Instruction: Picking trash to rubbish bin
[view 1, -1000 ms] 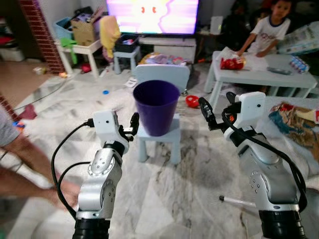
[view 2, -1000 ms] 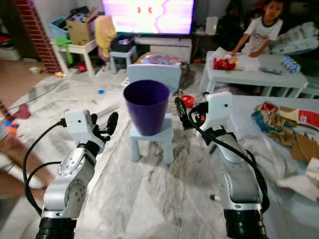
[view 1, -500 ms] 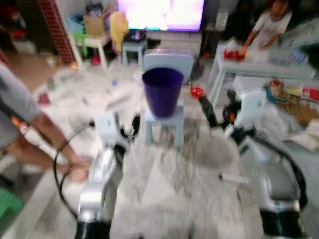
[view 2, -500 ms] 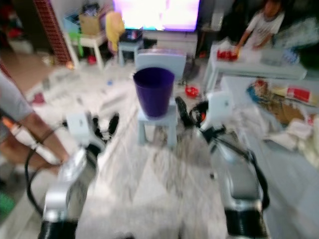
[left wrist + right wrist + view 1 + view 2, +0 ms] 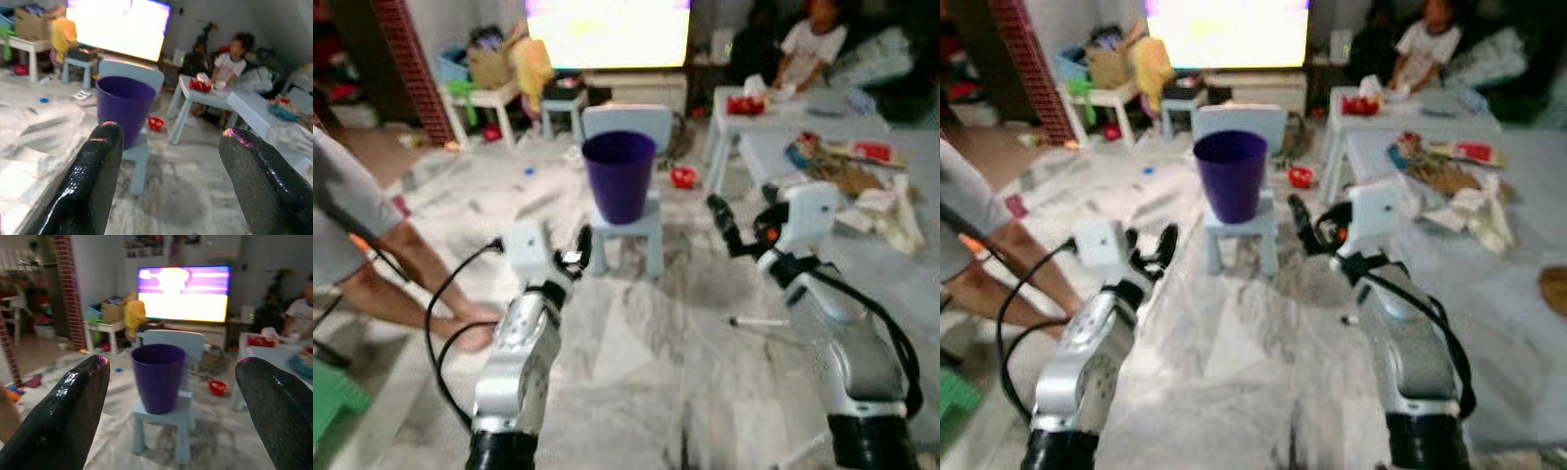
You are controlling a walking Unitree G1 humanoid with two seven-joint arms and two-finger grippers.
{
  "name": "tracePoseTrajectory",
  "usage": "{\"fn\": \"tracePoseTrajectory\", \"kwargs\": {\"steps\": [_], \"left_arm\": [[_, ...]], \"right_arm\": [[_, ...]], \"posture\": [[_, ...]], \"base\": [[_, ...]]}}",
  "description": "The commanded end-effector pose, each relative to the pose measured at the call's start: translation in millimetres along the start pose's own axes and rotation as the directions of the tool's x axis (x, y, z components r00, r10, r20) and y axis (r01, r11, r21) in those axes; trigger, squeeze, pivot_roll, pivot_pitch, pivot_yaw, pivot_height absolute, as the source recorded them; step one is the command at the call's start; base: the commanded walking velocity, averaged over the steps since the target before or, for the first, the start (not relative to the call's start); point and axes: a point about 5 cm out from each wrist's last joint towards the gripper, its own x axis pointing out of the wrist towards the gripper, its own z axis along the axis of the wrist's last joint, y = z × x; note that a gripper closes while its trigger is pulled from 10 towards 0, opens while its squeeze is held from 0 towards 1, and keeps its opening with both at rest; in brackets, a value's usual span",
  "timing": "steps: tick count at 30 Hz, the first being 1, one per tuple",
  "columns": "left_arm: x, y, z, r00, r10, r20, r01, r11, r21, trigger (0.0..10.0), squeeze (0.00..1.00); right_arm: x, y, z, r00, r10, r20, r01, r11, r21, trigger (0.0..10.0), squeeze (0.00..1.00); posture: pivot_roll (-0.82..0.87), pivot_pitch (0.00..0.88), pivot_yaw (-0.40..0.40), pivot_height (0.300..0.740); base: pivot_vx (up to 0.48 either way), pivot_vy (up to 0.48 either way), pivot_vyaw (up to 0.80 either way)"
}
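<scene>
Your left gripper [image 5: 166, 181] is raised in front of you with its two black fingers [image 5: 93, 181] spread wide and nothing between them; looking along them, the purple rubbish bin [image 5: 125, 108] sits just past the tip of one finger, well ahead on the seat of a small pale blue chair [image 5: 138, 152]. Your right gripper [image 5: 171, 431] is up as well, fingers [image 5: 68, 416] parted and empty, and the same purple bin falls squarely in the gap between them, farther off, with the chair's backrest rising behind it. From your head cameras, both arms reach forward over the marbled floor [image 5: 636, 352], the left gripper's fingertips near the chair's front leg and the right gripper off to the chair's other side, neither touching it. Beyond the bin a lit television [image 5: 607, 29] glows against the back wall. Out past your right fingers a low pale table [image 5: 773, 108] carries a red packet [image 5: 744, 104], and a child [image 5: 811, 49] sits behind it; nearer you on that side lies a spread of paper and cardboard litter [image 5: 847, 171]. A thin white table leg stands on the floor below your right arm. A person [image 5: 372, 245] leans in beside your left arm, bare feet on the floor.
</scene>
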Motion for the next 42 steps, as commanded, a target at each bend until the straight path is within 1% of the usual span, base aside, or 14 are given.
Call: {"fn": "tracePoseTrajectory", "kwargs": {"steps": [1, 11, 19, 25, 28, 33, 42], "left_arm": [[1.8, 1.2, 3.8, 1.000, 0.005, 0.011, -0.005, 1.000, 0.000, 10.0, 0.00], [1.9, 1.3, 6.1, 1.000, -0.001, 0.016, 0.001, 1.000, -0.007, 10.0, 0.00], [1.6, 3.6, 7.0, 1.000, 0.016, 0.018, -0.016, 1.000, -0.018, 10.0, 0.00], [1.9, 7.0, 8.4, 0.999, 0.035, 0.022, -0.035, 0.999, -0.011, 10.0, 0.00], [3.2, 8.5, 9.7, 0.999, 0.040, 0.023, -0.040, 0.999, -0.013, 10.0, 0.00], [3.8, 9.5, 10.6, 0.999, 0.043, 0.027, -0.043, 0.999, -0.006, 10.0, 0.00], [3.4, 9.3, 9.3, 0.999, 0.046, 0.020, -0.046, 0.999, -0.001, 10.0, 0.00]], "right_arm": [[1.6, -1.8, 3.7, 1.000, -0.008, 0.008, 0.008, 1.000, 0.000, 10.0, 1.00], [1.7, -0.8, 3.4, 1.000, -0.015, 0.011, 0.015, 1.000, 0.005, 10.0, 1.00], [2.7, -2.0, 5.3, 0.999, -0.026, 0.019, 0.026, 1.000, 0.001, 10.0, 0.99], [2.9, -7.3, 6.8, 0.998, -0.060, 0.024, 0.060, 0.998, -0.009, 10.0, 0.99], [2.9, -10.5, 8.3, 0.996, -0.080, 0.030, 0.080, 0.997, -0.013, 10.0, 0.99], [3.1, -10.0, 8.2, 0.996, -0.081, 0.031, 0.082, 0.997, -0.012, 10.0, 0.99], [2.7, -11.1, 7.7, 0.996, -0.089, 0.031, 0.089, 0.996, -0.013, 10.0, 0.99]], "posture": [[-0.04, 0.000, -0.013, 0.740], [-0.04, 0.000, -0.004, 0.740], [-0.04, 0.000, -0.004, 0.740], [-0.04, 0.000, -0.003, 0.740], [-0.04, 0.000, -0.001, 0.740], [-0.04, 0.000, 0.001, 0.740], [-0.04, 0.000, 0.003, 0.740]], "base": [[0.000, 0.000, -0.80], [0.000, 0.000, -0.80], [0.000, 0.000, -0.80], [0.000, 0.000, -0.80], [0.000, 0.356, -0.80], [0.000, 0.385, -0.80], [0.000, 0.000, -0.80]]}}
